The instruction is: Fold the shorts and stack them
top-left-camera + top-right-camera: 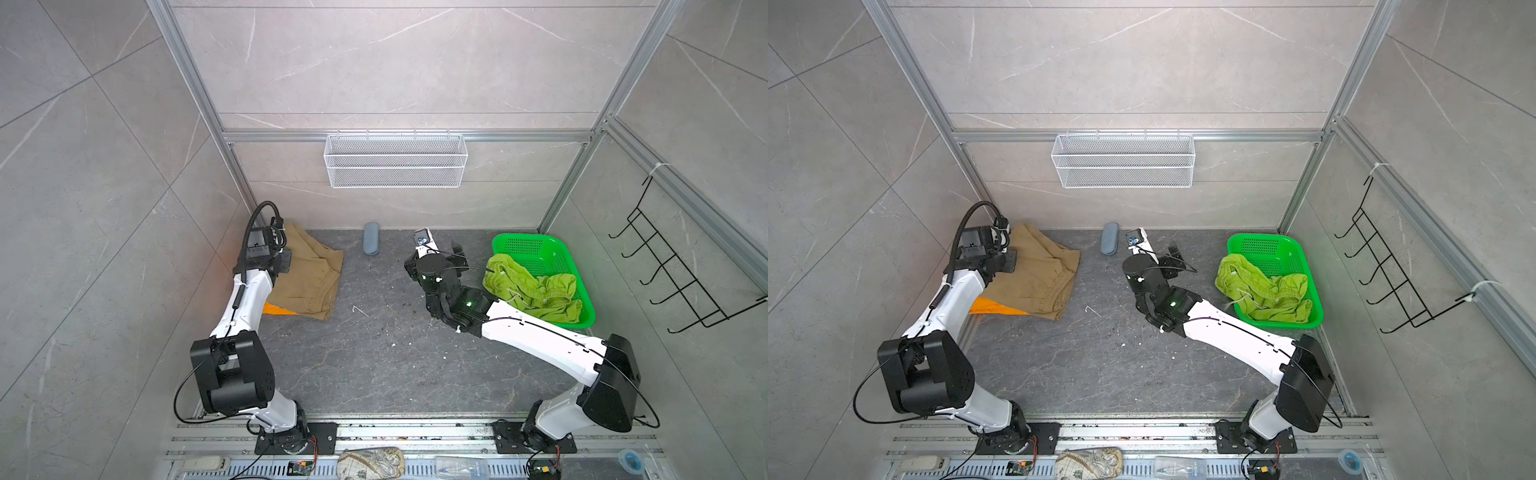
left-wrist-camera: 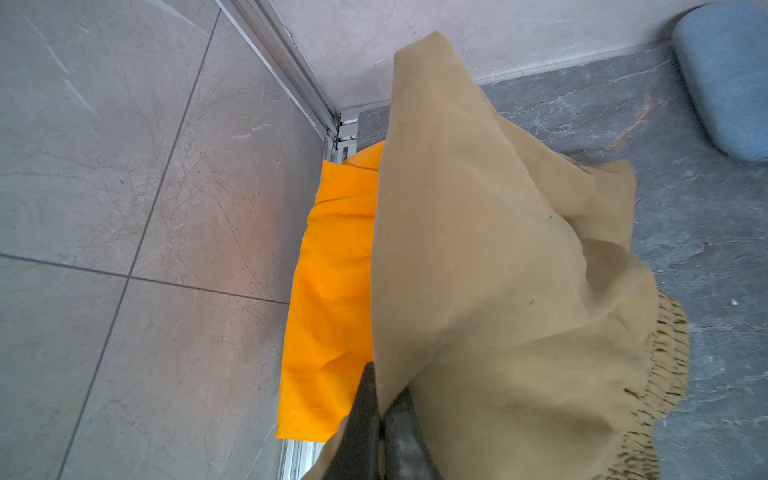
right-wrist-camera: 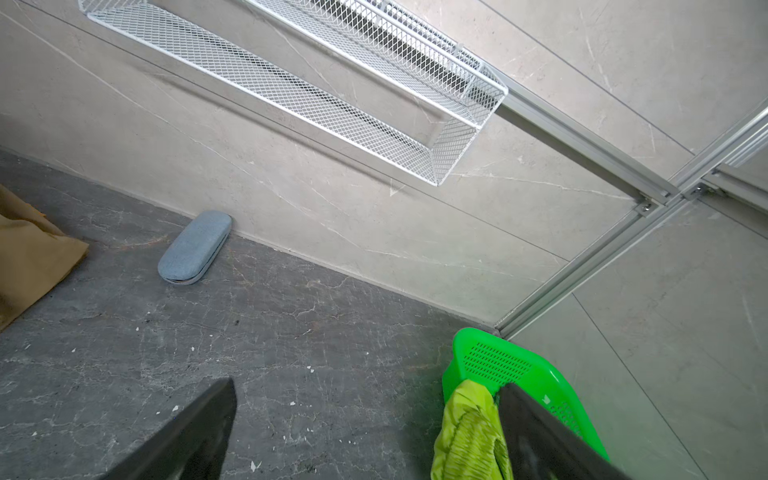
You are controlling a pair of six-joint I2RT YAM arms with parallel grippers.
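The khaki shorts (image 1: 311,274) (image 1: 1042,270) lie at the back left of the dark floor, over the orange shorts (image 1: 276,309) (image 2: 332,291), which show only an edge and a corner. My left gripper (image 2: 376,390) is shut on the khaki cloth (image 2: 478,249) at its left edge, and the cloth is lifted and draped from the fingers. The lime green shorts (image 1: 532,291) (image 3: 469,432) lie crumpled in the green basket (image 1: 528,245) and hang over its left rim. My right gripper (image 3: 368,384) stands open above the floor just left of the basket, with nothing between its fingers.
A blue-grey glasses case (image 1: 370,239) (image 3: 195,247) lies against the back wall. A white wire shelf (image 1: 395,160) hangs on that wall, and a black hook rack (image 1: 673,266) on the right wall. Aluminium frame posts stand in the back corners.
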